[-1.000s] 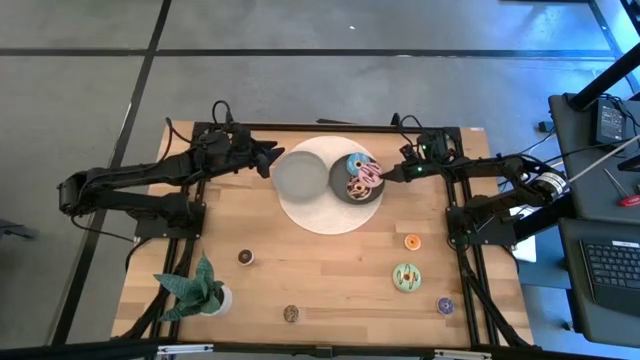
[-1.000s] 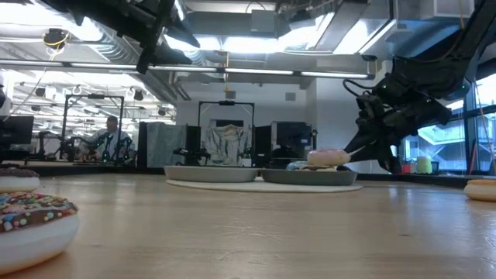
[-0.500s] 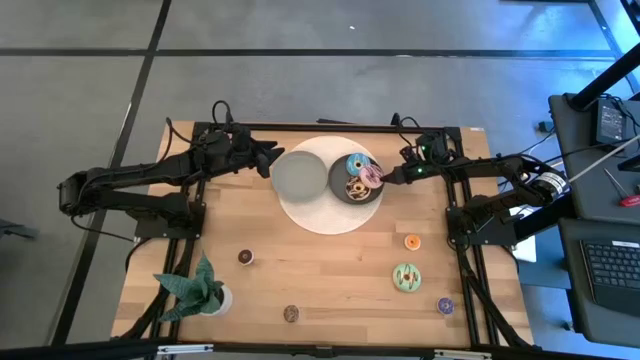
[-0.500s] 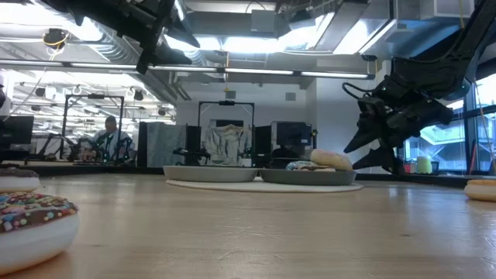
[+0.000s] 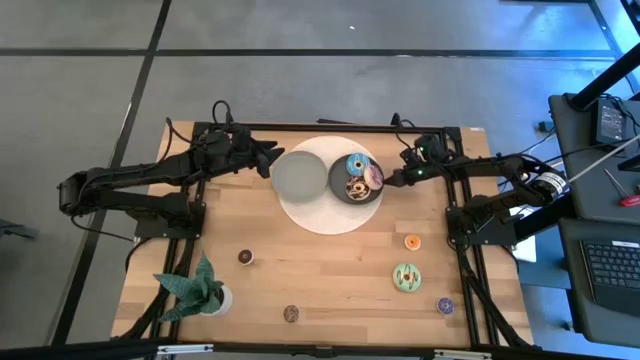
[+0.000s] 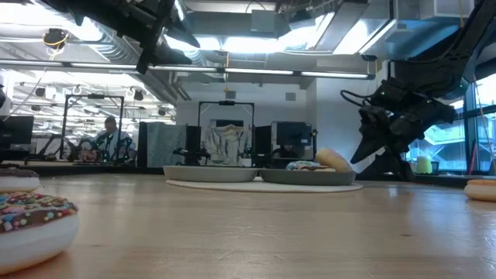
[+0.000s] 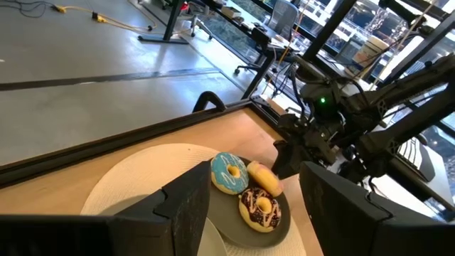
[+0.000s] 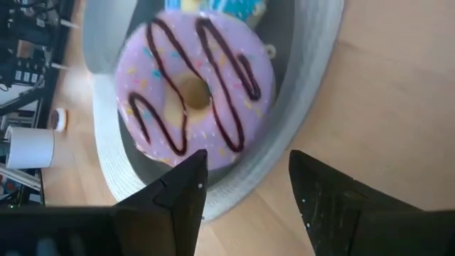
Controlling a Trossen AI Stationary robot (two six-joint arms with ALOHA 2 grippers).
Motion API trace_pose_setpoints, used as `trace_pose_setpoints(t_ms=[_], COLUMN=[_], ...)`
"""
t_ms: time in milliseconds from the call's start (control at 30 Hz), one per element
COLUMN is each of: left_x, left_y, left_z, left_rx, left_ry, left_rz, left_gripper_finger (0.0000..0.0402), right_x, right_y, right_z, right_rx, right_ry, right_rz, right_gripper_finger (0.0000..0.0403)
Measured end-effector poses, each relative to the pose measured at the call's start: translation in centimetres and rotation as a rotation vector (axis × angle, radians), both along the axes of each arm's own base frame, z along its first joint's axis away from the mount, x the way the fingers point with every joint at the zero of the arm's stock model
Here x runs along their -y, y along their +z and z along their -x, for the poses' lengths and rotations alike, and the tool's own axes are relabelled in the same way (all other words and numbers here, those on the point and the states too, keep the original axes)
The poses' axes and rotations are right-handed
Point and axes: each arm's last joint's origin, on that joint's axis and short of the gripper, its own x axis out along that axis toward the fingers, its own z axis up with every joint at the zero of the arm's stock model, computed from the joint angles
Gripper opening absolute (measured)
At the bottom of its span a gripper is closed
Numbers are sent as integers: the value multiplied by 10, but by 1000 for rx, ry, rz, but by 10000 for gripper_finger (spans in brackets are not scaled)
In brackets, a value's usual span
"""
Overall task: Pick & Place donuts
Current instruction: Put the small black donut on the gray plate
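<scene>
On the right-hand dark plate (image 5: 342, 189), near the table's far edge, lies the purple donut (image 8: 195, 89), iced with brown stripes and tilted against the plate's rim, beside a blue donut (image 5: 355, 165) and a brown donut (image 5: 354, 188). It looks just let go: the right gripper (image 5: 393, 180) sits just beside that rim, its fingers spread and pinching nothing, so the donut rests where it fell rather than lying flat. The plate shares a white round mat (image 5: 322, 215) with a second plate (image 5: 297, 173), which holds nothing, and the left gripper (image 5: 270, 160) hangs at that plate's far-left side, fingers also apart and holding nothing, probably waiting.

Loose donuts remain on the wood: an orange one (image 5: 412, 241), a green one (image 5: 406, 277) and a purple one (image 5: 445, 306) toward the right edge, and two brown ones (image 5: 245, 257) (image 5: 291, 314) nearer the front. A potted plant (image 5: 200, 288) stands at the front-left corner, close to those two and perhaps awkward for the left arm's reach. A person (image 6: 111, 139) sits in the room beyond.
</scene>
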Motion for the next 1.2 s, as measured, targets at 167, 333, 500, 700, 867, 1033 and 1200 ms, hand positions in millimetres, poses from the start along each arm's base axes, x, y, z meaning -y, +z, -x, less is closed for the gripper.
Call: trace_pose_setpoints(t_ms=[167,333,500,700,867,1033,1200], left_x=[1,8,18,36,55,78,99], left_y=[-2,-16,-32,-58,-79,-99,-113], left_z=[0,2,7,22,19,6,0], left_rx=[-63,-223,-374,-645,-836,-983,-1082], left_ry=[-51,-248,-326,-352,-386,-508,-580], left_rz=[-71,-66,42,298,470,487,509], left_gripper_finger=[212,210,211,209,209,209,209], right_x=[10,21,30,39,43,43,41], right_y=[13,46,87,120,131,128,123], right_z=[-8,-16,-22,-29,-31,-30,-28], right_rx=[32,92,143,199,183,149,98], right_ry=[0,2,-32,-29,-53,-67,-44], right_rz=[40,205,406,529,606,598,568], right_gripper_finger=[200,200,200,200,200,200,200])
